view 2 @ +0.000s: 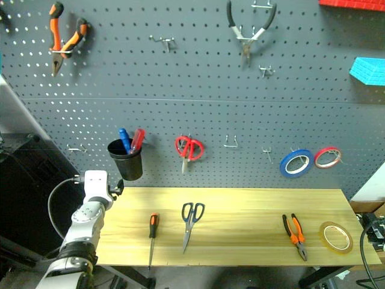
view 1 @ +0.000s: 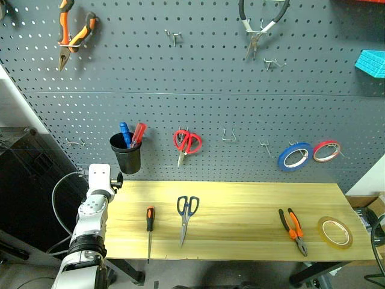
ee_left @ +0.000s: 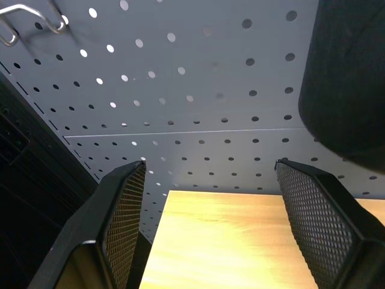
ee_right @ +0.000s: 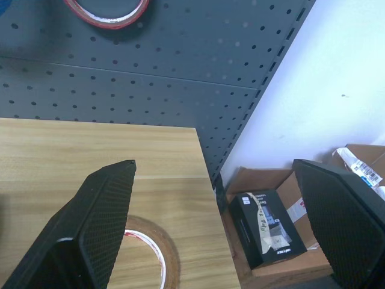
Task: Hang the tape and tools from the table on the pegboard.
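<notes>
From my seat I see a white wall (ee_right: 325,78) running past the right edge of the dark panel, evenly lit with no hard shadows. Below it, on the floor, sits an open cardboard box (ee_right: 271,226) with a black carton (ee_right: 264,229) inside, and a second cardboard box (ee_right: 364,165) bearing a label lies just beyond it. On the far left a pale wall strip (view 1: 18,102) slants down beside a black cabinet (view 1: 30,186). High on the right I make out a teal bin (view 1: 371,62) and a red one (view 2: 352,3).
</notes>
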Robot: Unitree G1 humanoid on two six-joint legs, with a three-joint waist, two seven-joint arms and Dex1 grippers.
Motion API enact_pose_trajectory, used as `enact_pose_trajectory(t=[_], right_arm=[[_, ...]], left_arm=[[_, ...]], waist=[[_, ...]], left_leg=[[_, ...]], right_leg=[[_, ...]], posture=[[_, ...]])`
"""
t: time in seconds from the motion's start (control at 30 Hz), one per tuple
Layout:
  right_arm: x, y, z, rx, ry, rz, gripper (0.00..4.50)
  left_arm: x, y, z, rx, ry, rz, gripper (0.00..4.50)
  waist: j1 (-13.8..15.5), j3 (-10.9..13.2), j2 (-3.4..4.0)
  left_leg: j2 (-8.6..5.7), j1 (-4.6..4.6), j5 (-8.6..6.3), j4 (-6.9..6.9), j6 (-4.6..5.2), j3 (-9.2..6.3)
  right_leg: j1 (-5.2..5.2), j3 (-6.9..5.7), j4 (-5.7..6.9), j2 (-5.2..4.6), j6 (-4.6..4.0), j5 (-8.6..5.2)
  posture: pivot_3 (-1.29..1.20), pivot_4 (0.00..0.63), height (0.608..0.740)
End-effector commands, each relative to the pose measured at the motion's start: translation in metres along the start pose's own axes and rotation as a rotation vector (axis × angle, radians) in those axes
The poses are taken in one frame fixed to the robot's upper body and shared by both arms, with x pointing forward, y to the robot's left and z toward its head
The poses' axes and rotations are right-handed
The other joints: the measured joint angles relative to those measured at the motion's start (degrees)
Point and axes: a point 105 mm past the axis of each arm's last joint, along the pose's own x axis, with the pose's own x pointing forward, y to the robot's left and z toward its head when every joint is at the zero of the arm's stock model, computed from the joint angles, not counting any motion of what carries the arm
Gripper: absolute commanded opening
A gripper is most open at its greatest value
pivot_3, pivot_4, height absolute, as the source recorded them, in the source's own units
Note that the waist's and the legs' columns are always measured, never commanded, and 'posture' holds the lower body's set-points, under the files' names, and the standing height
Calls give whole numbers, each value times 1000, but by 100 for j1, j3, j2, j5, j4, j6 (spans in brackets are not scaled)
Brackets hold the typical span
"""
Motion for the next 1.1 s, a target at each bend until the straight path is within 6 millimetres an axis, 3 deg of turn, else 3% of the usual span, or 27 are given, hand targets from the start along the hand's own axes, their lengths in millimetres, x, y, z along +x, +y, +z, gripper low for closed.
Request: enact_pose_trajectory(t=[0.03,0.27,0.37,0.5,0.63,0.67,0.73,0.83,0.97,1.1], right_arm=[[4,-5,18,-16,-70,-8,4500],[8,5,21,-24,-78,23,4500],[9,11,20,-23,-74,39,4500],[6,53,7,9,-24,157,4500],[-5,81,7,43,-17,226,4500],[-7,87,6,45,-2,237,4500],[-11,93,6,44,18,244,4500],[-13,100,9,19,40,265,4500],[-9,106,10,-48,95,287,4500],[0,111,6,-74,156,330,4500]], left_arm=[[0,7,15,17,-65,23,3646],[-4,12,7,77,-39,59,3646],[-7,3,6,167,-39,16,3646],[-19,-36,-12,149,49,-124,3646],[-43,-83,3,161,-6,-335,3646],[-53,-103,11,177,-38,-430,3646],[-64,-122,22,213,-88,-521,3646],[-73,-134,37,330,-162,-579,3646],[-90,-163,55,330,-192,-820,3646],[-110,-185,74,213,-137,-1047,3646]], waist=[[2,0,0],[11,-1,1],[8,-1,2],[5,3,7],[-1,74,45],[3,111,55],[9,176,72],[-25,287,91],[-163,483,112],[-233,650,105]], left_leg=[[0,0,0,0,0,0],[0,0,0,0,0,0],[0,0,0,-2,0,1],[2,-1,-1,-4,1,2],[1,-6,-3,-3,6,3],[2,-8,-3,-2,6,4],[3,-12,-3,-2,6,4],[6,-9,-3,-3,5,6],[10,-11,-3,-5,5,13],[9,-27,-2,-3,6,20]], right_leg=[[0,0,0,0,0,0],[0,0,0,1,0,0],[-1,3,0,1,0,0],[-2,5,-1,3,0,0],[-3,9,-2,2,2,-1],[-6,10,-2,2,2,-1],[-8,10,-2,2,2,-1],[-6,10,0,4,3,-2],[-11,15,-1,7,4,-3],[-35,18,-2,6,4,-3]], posture=[[53,0,740],[62,0,740],[60,0,740],[42,22,740],[20,55,740],[16,67,740],[14,75,740],[-8,110,740],[-32,151,740],[-54,185,740]])
